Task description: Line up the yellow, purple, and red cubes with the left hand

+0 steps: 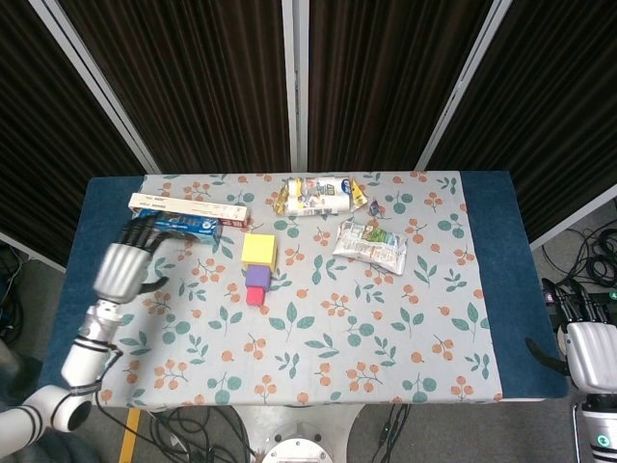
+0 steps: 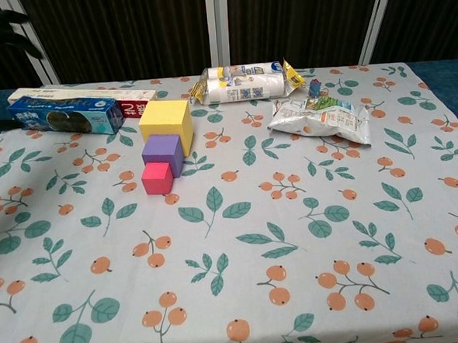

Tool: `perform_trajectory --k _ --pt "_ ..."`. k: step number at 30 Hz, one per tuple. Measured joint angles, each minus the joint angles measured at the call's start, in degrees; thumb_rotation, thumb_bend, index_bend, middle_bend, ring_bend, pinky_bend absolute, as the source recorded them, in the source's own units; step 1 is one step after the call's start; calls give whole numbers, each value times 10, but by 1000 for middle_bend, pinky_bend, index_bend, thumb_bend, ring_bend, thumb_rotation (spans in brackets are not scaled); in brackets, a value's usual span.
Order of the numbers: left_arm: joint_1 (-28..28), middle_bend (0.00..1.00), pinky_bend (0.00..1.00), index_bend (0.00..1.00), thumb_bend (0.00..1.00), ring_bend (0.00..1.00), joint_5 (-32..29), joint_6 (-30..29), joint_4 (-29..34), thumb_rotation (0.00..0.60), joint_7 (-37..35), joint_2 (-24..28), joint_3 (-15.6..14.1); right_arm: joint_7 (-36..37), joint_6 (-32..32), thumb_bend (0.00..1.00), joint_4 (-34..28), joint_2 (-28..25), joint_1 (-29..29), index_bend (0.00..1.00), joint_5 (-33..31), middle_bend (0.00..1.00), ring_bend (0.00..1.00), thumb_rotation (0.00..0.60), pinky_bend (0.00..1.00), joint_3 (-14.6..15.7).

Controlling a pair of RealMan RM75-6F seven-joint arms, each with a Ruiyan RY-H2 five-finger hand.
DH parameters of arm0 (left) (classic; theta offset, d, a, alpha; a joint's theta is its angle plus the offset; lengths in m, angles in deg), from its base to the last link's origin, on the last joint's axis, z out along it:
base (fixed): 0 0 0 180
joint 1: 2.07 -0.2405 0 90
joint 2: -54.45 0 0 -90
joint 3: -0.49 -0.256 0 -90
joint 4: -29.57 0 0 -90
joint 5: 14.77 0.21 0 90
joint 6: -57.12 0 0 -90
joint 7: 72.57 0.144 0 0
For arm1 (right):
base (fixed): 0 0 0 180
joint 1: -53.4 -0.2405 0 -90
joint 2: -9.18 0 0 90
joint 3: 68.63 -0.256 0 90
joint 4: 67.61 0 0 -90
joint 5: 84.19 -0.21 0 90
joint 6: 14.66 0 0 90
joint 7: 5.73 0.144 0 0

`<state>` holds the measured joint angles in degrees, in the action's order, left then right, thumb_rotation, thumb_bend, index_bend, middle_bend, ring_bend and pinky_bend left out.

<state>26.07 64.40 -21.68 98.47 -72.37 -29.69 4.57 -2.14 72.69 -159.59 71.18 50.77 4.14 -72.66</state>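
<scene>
Behind the yellow cube (image 1: 259, 250), a white wrapped roll (image 1: 318, 196) is seen. Touching it in front are the purple cube (image 1: 257, 277), then the red cube (image 1: 254, 295). Left of it, a blue box (image 1: 178, 224) lies beside the left hand (image 1: 122, 266), which is empty with fingers apart. A foil packet (image 1: 370, 245) lies right of it. The right hand (image 1: 590, 342) is open.

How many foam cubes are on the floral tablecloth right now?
3. Large yellow foam cube farthest back, medium purple foam cube just in front of it, small red foam cube nearest, in a row. None appear hidden.
</scene>
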Motion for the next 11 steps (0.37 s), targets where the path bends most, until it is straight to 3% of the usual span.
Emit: perform_trajectory --k 4,11 --pt "-56 144 132 295 14 117 -34 -24 27 600 -6 40 9 21 -10 149 12 0 -8 77 12 130 0 600 57 4" --pt "-128 145 132 291 14 117 -47 -68 90 600 45 72 -11 32 -12 153 20 4 -16 76 29 127 0 600 46 10"
